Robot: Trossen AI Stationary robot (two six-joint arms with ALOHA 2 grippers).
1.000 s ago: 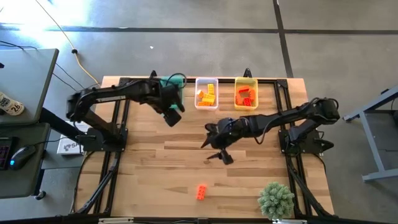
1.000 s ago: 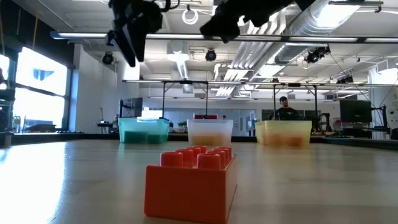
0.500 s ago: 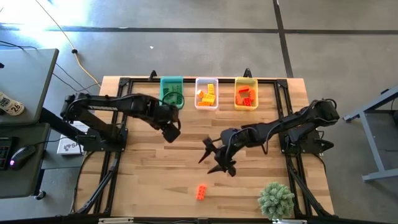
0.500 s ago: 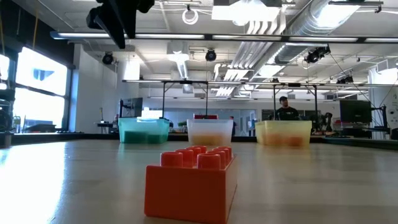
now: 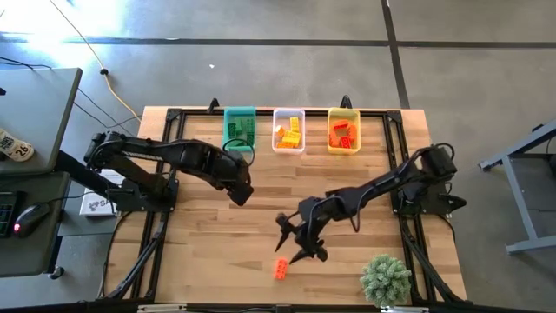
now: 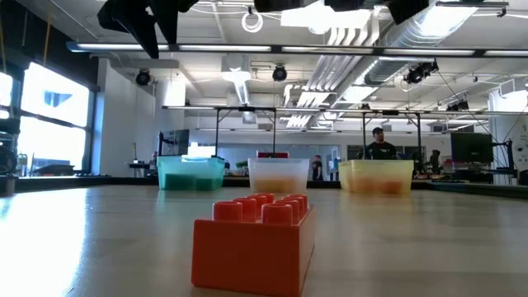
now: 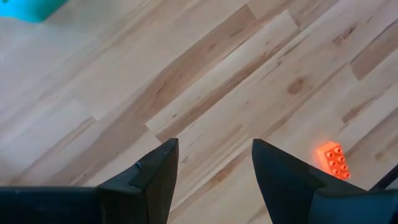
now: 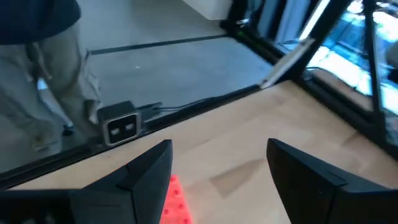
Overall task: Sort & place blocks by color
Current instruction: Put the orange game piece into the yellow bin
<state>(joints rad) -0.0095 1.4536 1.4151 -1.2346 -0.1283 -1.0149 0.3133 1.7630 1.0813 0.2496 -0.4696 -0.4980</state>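
Observation:
One orange-red studded block (image 5: 281,269) lies flat on the table near the near edge, large in the low view (image 6: 253,242), also in the left wrist view (image 7: 333,160) and between the fingers in the right wrist view (image 8: 175,202). My right gripper (image 5: 294,238) hovers open well above the table, just to the far side of it. My left gripper (image 5: 243,193) is open over bare wood at mid-table, left of centre. Green blocks lie in the teal bin (image 5: 239,128), yellow and orange ones in the clear bin (image 5: 288,130), orange-red ones in the yellow bin (image 5: 343,130).
The three bins stand in a row at the far edge. A fuzzy green plant (image 5: 385,278) sits at the near right corner, right of the block. People stand in the room beyond the table (image 6: 379,142). A person's legs show past the table edge (image 8: 43,74).
My right gripper has moved from mid-table toward the near edge and toward the orange-red block, staying open. My left gripper has drawn back from the teal bin toward the table's middle. The block has not moved.

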